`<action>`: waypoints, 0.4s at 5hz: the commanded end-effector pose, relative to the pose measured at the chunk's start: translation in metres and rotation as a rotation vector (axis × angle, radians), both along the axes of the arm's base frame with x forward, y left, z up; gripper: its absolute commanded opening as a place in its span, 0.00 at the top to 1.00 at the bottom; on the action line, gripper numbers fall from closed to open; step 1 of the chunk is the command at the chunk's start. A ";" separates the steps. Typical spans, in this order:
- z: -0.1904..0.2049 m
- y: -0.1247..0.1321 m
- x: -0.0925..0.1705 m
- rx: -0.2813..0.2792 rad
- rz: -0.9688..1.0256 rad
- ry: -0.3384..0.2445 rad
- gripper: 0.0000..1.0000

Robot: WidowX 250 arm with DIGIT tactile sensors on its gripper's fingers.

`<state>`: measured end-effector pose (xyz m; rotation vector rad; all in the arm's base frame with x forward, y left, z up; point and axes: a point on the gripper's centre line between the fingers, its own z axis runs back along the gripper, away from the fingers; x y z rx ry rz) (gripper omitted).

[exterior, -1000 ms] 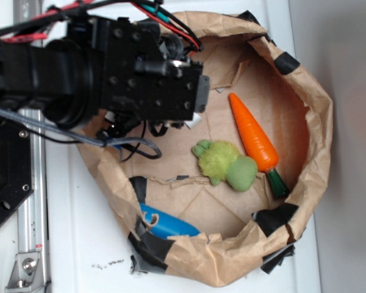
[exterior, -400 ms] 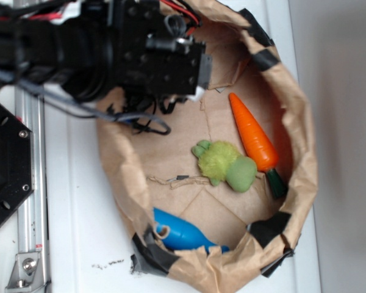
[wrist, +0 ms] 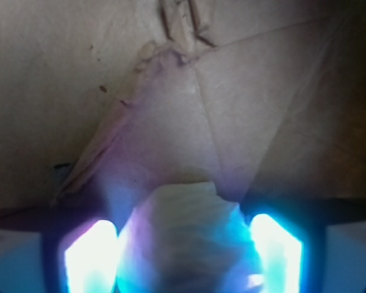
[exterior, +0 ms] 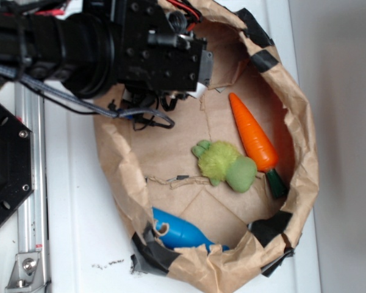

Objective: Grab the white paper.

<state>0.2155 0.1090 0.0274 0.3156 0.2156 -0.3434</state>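
Looking through the wrist view, the white paper (wrist: 183, 235) fills the gap between the two glowing fingers (wrist: 88, 256) of the end effector (wrist: 183, 259). Both fingers sit right against the wad's sides, so the end effector appears closed on it, though the glare blurs the contact lines. The wad is lumpy and pale, with soft grey folds, tinted blue and violet by the glow. Behind it lies creased brown paper.

From the exterior view, only a small white sliver of the paper (exterior: 198, 90) peeks out beneath the black end effector (exterior: 192, 91), at the upper left inside the brown paper bag (exterior: 305, 152). This view alone shows the bag's other contents: an orange carrot (exterior: 253, 134) at right, a green plush toy (exterior: 226, 165) just beside it, and a blue object (exterior: 180, 232) near the lower wall. The bag rests on a white bench (exterior: 73, 232).
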 end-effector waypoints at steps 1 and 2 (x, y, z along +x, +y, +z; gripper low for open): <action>0.014 0.007 -0.008 0.016 0.065 -0.062 1.00; 0.020 0.003 -0.006 0.011 0.060 -0.079 1.00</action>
